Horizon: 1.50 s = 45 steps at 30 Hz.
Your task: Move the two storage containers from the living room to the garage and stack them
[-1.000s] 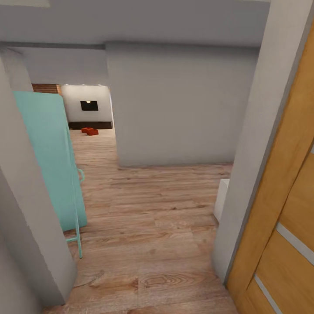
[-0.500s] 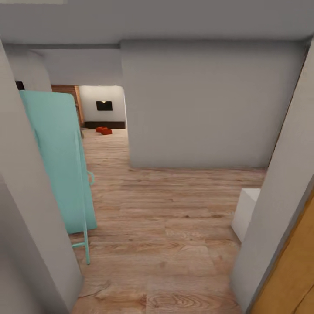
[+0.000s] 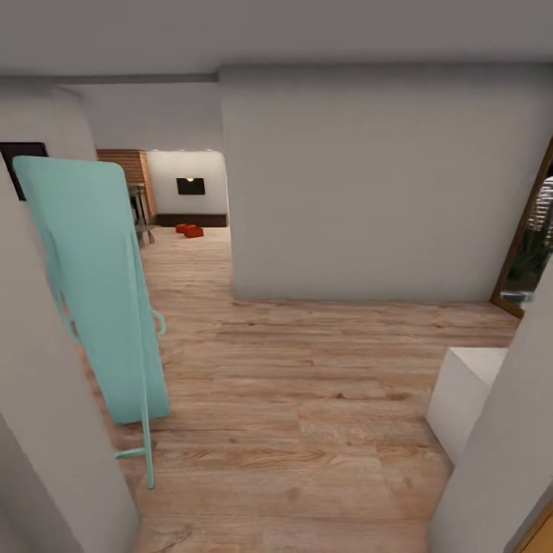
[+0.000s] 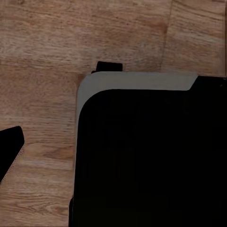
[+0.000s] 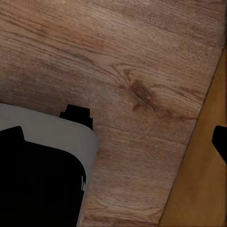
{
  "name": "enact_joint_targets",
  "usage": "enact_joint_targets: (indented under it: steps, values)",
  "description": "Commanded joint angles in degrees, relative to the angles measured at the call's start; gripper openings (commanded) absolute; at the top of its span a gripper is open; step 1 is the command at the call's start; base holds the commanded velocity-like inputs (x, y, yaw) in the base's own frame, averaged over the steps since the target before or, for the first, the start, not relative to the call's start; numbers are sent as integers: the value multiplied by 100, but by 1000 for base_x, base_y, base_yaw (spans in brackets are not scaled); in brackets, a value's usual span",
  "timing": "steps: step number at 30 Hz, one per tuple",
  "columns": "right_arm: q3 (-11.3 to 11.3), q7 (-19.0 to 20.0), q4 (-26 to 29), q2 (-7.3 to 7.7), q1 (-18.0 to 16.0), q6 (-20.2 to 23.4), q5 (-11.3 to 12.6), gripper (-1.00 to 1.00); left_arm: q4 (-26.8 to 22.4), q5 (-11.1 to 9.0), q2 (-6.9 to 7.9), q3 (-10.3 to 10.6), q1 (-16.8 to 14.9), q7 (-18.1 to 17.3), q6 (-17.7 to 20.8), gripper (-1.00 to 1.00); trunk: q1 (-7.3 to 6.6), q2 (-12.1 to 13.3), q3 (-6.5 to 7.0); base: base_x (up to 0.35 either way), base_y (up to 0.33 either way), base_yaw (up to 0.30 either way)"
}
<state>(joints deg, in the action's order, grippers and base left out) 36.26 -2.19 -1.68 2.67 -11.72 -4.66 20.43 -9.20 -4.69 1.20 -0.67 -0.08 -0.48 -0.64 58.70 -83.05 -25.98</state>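
The two storage containers [image 3: 189, 230] are small orange-red shapes side by side on the light wood plank floor, far down the hall in the living room, below the black TV [image 3: 190, 186]. My left gripper [image 4: 113, 151] hangs over the plank floor; one black fingertip [image 4: 10, 149] shows at the frame edge, and nothing is held. My right gripper [image 5: 116, 139] also points at the floor with its fingertips [image 5: 220, 142] far apart and nothing between them.
A tall mint-green panel on thin legs [image 3: 96, 292] leans at the left of the passage. A grey wall block [image 3: 369, 184] fills the middle, a white box [image 3: 468, 392] sits low right, a glass door [image 3: 530, 238] stands far right, and brick [image 3: 123, 165] shows behind.
The camera has advanced and swung right: the wooden door at the right has left the picture, the glass door has come in. The containers lie where they were.
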Motion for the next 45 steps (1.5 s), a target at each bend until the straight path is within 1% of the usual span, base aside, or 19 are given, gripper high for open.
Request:
enact_joint_targets:
  steps: [1,45]
  values:
    - [48,-1,-17,-4,-6,-35,48,100,-2,-49,-2,-4,-1,-5,-7,100,3,-2,-5,323,0,1]
    - [48,-1,-17,-4,-6,-53,48,100,6,-49,3,-4,-1,-5,-7,100,3,-2,-5,323,0,0]
